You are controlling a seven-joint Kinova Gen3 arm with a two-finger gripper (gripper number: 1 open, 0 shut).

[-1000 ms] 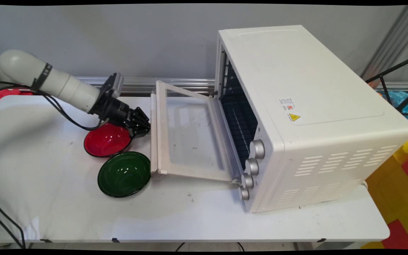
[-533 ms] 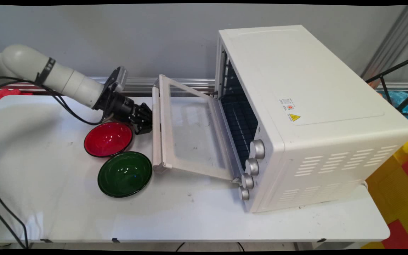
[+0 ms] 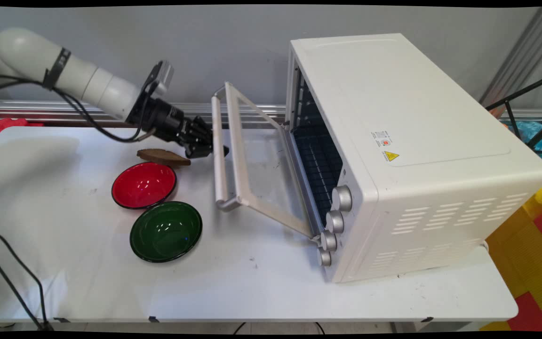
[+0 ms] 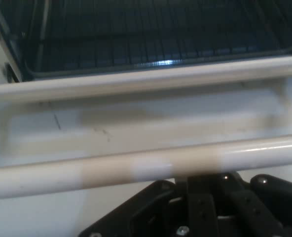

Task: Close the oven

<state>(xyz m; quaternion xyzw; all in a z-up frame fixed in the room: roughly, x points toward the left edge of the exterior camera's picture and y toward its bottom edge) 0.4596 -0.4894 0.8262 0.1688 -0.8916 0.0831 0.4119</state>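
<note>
Black tool (image 3: 214, 149) against oven door handle (image 3: 219, 160) (door half-raised); finger state unclear.

A plain grey wall (image 3: 158, 42) runs behind the white table (image 3: 261, 287), with a silver metal rail (image 3: 78, 110) along its foot. At the right edge, grey bars (image 3: 518, 61) lean against the wall and a thin black frame (image 3: 520, 94) crosses in front. The floor (image 3: 534, 245) there shows yellow and red tiles. Even, soft light falls on the tabletop, throwing faint shadows
</note>
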